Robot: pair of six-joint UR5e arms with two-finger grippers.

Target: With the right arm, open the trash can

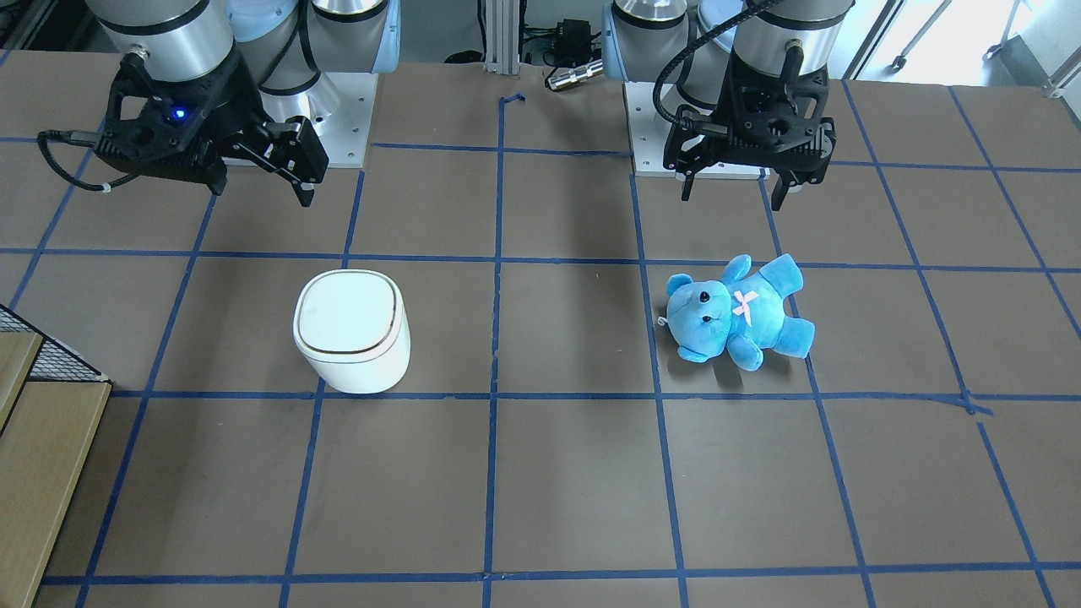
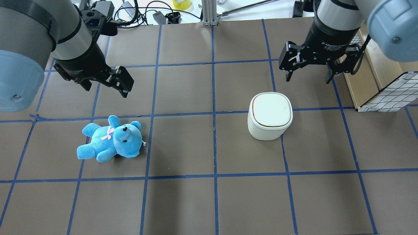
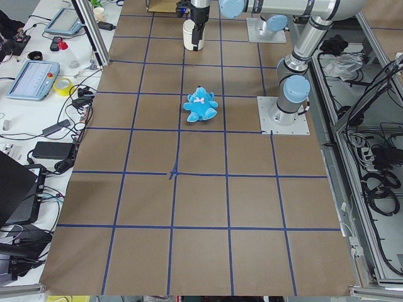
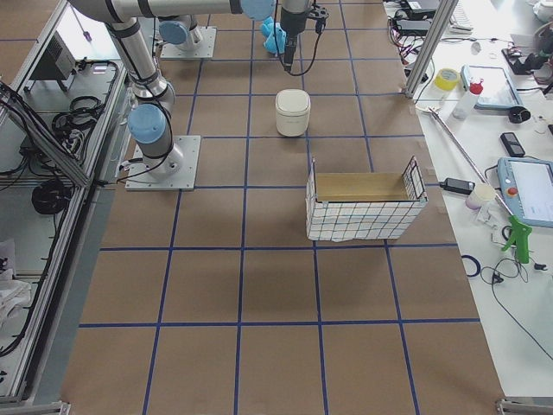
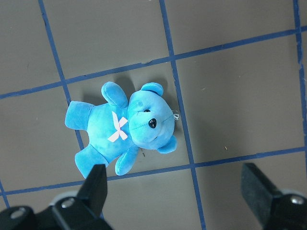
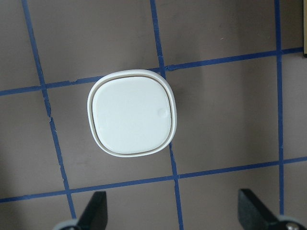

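Observation:
The white trash can (image 2: 270, 112) stands on the table with its flat lid shut; it also shows in the front view (image 1: 350, 325) and the right wrist view (image 6: 132, 114). My right gripper (image 2: 307, 78), the one with the blue light (image 1: 262, 192), is open and empty. It hangs in the air above the table, apart from the can and offset toward my base. In the right wrist view the can lies ahead of its two fingertips (image 6: 96, 211). My left gripper (image 2: 106, 89) is open and empty, above the table near the blue plush bear (image 2: 111, 140).
A wire-mesh box with a cardboard liner (image 2: 382, 94) stands at the table's right end, beyond the right gripper. The bear (image 1: 735, 312) lies on its back on the left half. Blue tape lines grid the brown table (image 2: 209, 195).

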